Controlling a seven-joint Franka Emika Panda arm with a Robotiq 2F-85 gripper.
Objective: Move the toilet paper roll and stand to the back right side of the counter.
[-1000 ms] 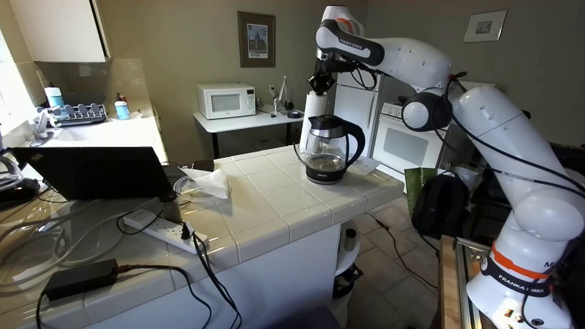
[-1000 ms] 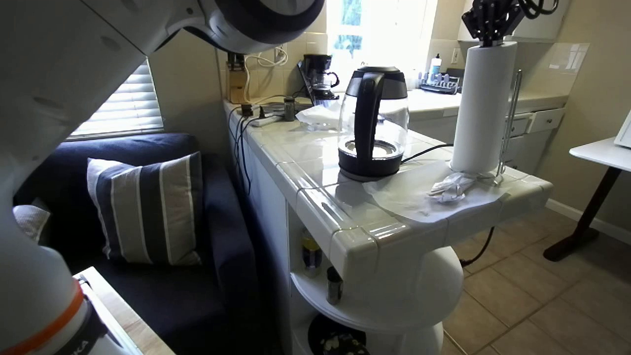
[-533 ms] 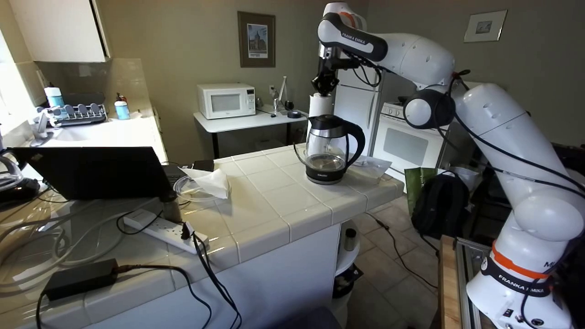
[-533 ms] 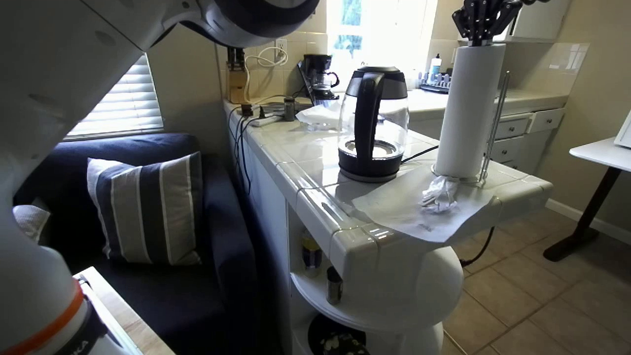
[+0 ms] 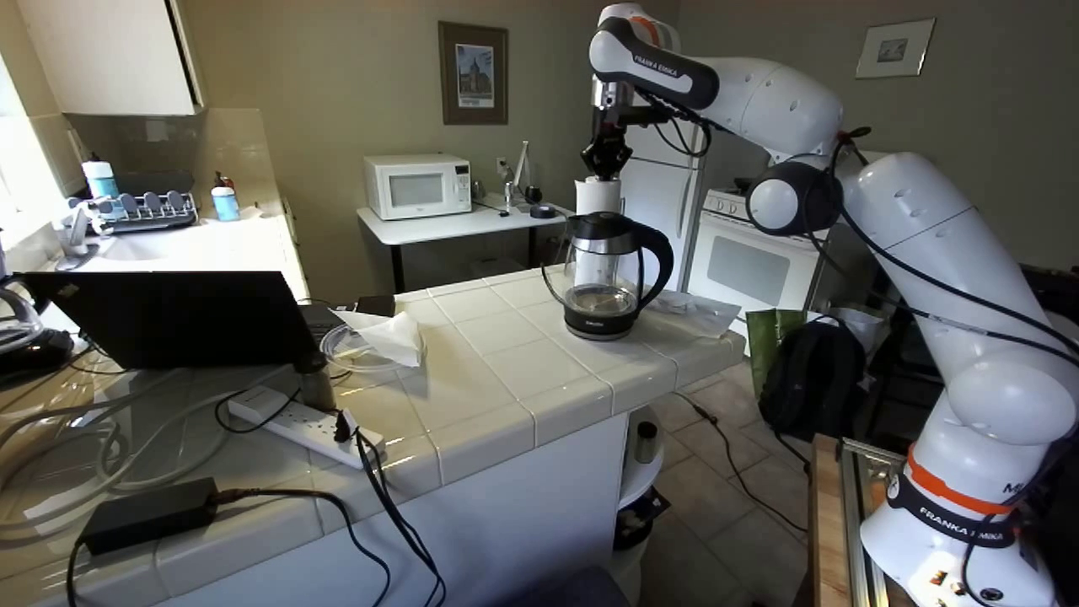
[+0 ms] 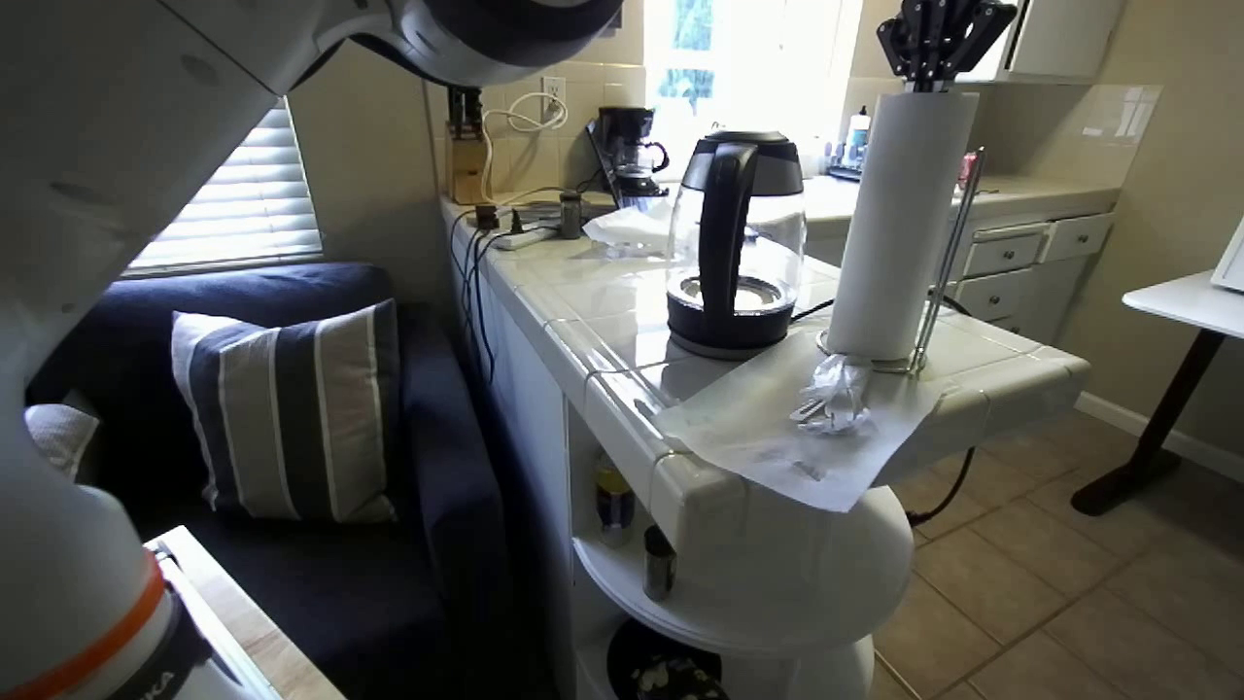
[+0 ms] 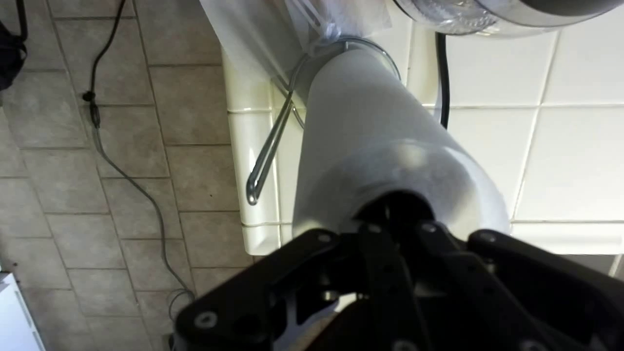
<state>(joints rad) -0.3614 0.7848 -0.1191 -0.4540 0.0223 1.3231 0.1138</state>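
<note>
Points a black gripper (image 6: 931, 84) straight down, drawn nearly together at the jaws, with tips sunk from sight in the core of the paper towel roll and stand (image 6: 901, 226); appears to have hold of the post inside, though too hidden to be sure. Has the roll directly below the jaws, slightly tilted in an exterior view, with its wire base on or barely above the tiled counter (image 6: 1016, 356); cannot tell which.

May tip if pulled sideways too fast, being held only at the top. May slip free if pinching only the paper core. May shove the loose paper sheet (image 6: 753, 442) and crumpled wrapper (image 6: 838, 394), both lying by the base well below the jaws, off the edge, with the sheet's corner already overhanging. May snag the dark cord (image 7: 442, 83) running past the roll, or knock the glass kettle (image 6: 724, 243), lower than the jaws and off to one side, if swung that way
</note>
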